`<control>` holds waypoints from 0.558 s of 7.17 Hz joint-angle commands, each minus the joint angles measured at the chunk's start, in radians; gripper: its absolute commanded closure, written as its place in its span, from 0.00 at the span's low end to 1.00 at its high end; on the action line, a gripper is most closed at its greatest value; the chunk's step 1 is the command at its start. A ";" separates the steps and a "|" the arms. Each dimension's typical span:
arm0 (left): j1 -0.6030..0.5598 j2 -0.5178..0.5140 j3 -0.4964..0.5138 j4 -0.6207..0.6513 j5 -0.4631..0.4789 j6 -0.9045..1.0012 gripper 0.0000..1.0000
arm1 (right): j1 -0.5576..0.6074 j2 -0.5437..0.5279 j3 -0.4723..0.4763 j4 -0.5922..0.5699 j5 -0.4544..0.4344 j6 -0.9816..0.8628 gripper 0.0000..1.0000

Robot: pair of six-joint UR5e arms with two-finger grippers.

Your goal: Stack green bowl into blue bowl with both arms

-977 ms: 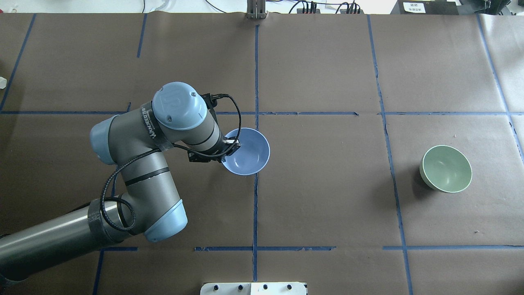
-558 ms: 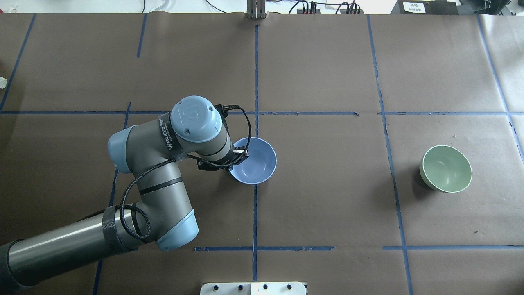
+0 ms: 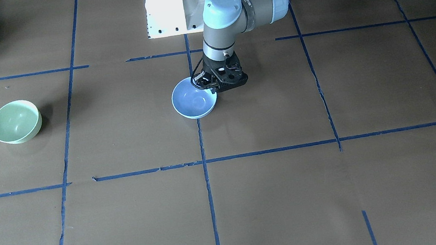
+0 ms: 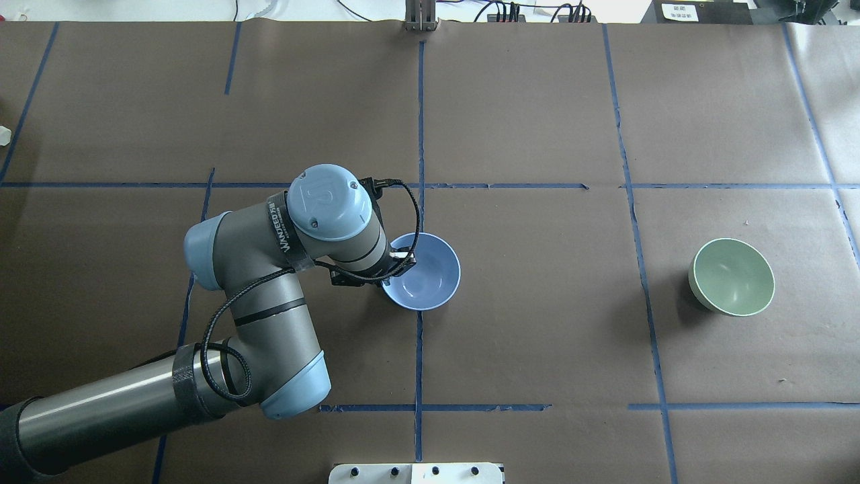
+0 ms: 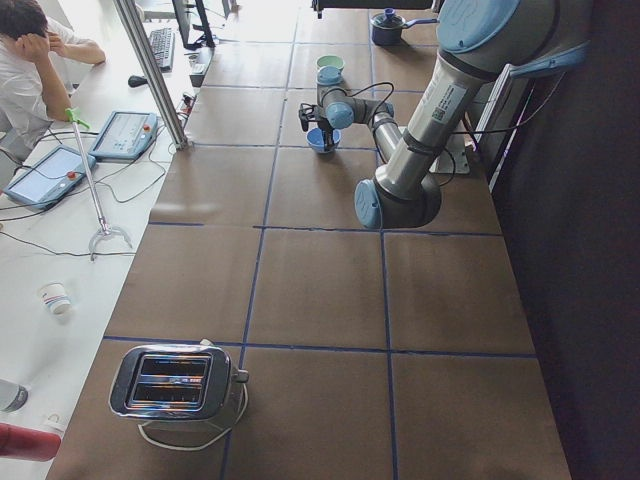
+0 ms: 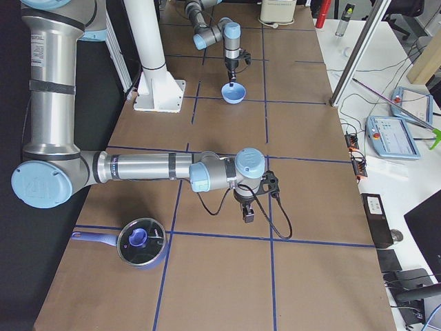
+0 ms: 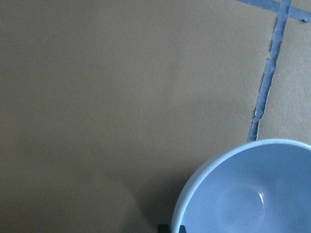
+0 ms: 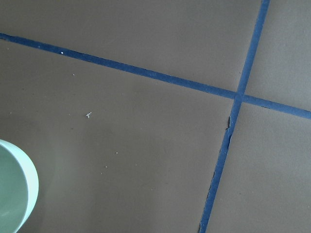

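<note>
While the jaws of the left gripper (image 4: 400, 257) pinch the rim of the blue bowl (image 4: 430, 279), apparently resting on the tabletop (image 4: 537, 323), the green bowl (image 4: 732, 277) sits well apart; the right gripper (image 6: 249, 218) is too small to judge its jaws.

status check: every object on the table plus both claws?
Blue bowl: upright, empty, rim gripped by left claw.
Green bowl: upright, empty, free.
Left claw: shut on blue bowl's rim.
Right claw: open or shut, cannot tell.
Pot: covered.
Toaster: nothing poking out.
</note>
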 commanded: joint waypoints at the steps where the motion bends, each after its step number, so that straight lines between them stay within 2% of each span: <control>1: -0.033 0.007 -0.041 0.024 -0.020 0.061 0.00 | 0.000 0.005 0.007 0.000 0.003 0.009 0.00; 2: -0.103 0.032 -0.093 0.118 -0.113 0.169 0.00 | -0.015 0.009 0.025 0.001 0.008 0.088 0.00; 4: -0.261 0.229 -0.306 0.267 -0.165 0.540 0.00 | -0.081 0.008 0.113 0.002 0.006 0.252 0.00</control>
